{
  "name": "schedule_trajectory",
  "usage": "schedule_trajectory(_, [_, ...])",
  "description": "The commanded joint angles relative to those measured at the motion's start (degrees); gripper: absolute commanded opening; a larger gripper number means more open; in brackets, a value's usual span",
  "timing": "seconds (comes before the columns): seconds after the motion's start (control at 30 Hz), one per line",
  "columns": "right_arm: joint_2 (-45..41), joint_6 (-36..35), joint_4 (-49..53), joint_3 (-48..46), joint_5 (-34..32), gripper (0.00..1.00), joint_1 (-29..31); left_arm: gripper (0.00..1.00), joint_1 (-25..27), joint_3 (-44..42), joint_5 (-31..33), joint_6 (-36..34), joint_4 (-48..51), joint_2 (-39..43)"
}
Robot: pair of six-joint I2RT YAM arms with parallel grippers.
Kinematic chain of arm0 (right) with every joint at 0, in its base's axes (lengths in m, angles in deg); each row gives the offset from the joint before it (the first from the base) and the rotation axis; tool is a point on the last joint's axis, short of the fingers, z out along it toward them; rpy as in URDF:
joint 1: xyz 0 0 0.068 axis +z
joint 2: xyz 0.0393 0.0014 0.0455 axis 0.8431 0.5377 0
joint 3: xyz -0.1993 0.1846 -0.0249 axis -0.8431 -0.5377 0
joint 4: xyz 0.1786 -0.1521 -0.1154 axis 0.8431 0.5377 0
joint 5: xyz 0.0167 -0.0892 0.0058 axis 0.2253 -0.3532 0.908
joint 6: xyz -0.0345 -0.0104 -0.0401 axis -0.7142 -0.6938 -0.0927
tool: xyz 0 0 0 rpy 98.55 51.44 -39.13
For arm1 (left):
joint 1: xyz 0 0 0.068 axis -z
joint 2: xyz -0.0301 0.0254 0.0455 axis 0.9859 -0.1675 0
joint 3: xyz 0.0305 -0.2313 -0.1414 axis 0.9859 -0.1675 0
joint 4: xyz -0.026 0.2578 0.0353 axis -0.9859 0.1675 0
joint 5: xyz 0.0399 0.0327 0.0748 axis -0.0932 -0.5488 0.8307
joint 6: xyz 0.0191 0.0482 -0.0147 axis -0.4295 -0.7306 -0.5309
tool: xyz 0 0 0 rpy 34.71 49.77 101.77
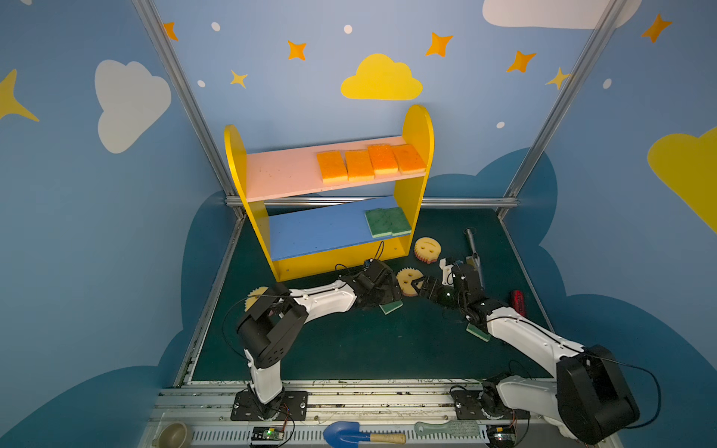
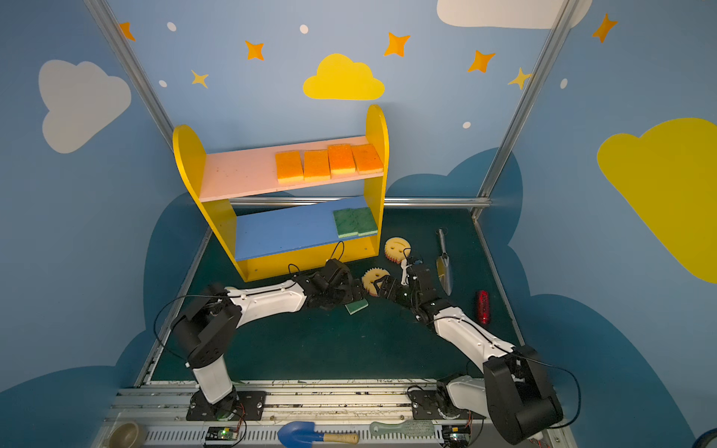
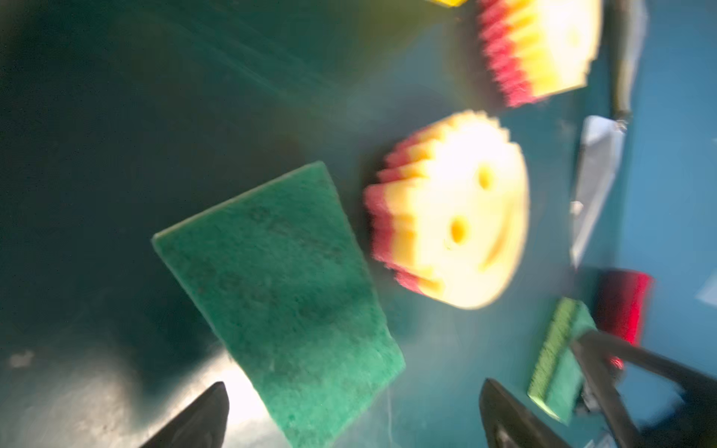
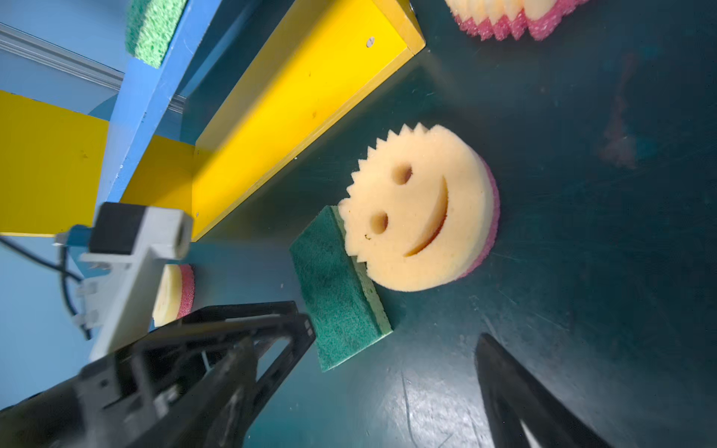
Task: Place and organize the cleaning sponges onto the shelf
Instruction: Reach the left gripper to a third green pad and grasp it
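Right wrist view showed the green-topped sponge flat on the surface, touching the smiley-face sponge near the shelf base; left and right jaws stood spread and empty, and the sponge, light, soft and compressible by appearance, would best be pinched across its narrow width.

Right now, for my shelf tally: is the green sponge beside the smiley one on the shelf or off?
Off. The green sponge lies flat on the dark tabletop, touching the smiley sponge, before the shelf.
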Motion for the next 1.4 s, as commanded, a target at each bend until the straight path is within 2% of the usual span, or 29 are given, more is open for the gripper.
schedule_trajectory(0.0, [-0.8,-0.3,0.3,1.3,0.1,0.87,-0.2,1.00,-0.5,-2.9,-1.8,-4.7,-7.4,4.1])
schedule_trajectory(0.17, [-1.5,-0.7,1.0,1.2,-0.6,0.87,-0.2,0.98,-2.1,-11.0,-3.0,-2.6,-20.6,7.9])
schedule_trajectory(0.2, [-1.7,-0.7,1.0,1.2,-0.7,0.87,-0.3,0.94,-2.4,-11.5,-3.2,-2.1,-20.6,8.0])
schedule_trajectory(0.3, [-2.0,-0.7,1.2,1.2,-1.0,0.87,-0.3,0.66,-2.9,-11.2,-2.4,-1.3,-17.3,7.8])
schedule_trajectory(0.33, [-1.9,-0.8,1.3,1.2,-1.0,0.87,-0.3,0.64,-3.0,-11.5,-1.7,-0.8,-17.1,7.7])
schedule_trajectory(0.87, [-2.8,-0.8,1.8,1.1,-1.4,0.87,-0.5,0.62,-4.9,-16.9,-3.4,6.9,-26.2,-0.1])
schedule_trajectory(1.0, [-2.3,-0.8,1.6,1.1,-1.3,0.87,-0.5,0.59,-5.4,-17.0,-4.2,7.5,-27.8,-1.9])
schedule_trajectory(1.2, [-1.7,-0.7,1.5,1.3,-1.2,0.87,-0.4,0.46,-6.0,-17.3,-5.9,8.7,-31.4,-5.0])
schedule_trajectory(1.37, [-1.5,-0.7,1.4,1.3,-1.3,0.87,-0.5,0.28,-6.2,-17.5,-7.2,9.1,-33.7,-6.9])
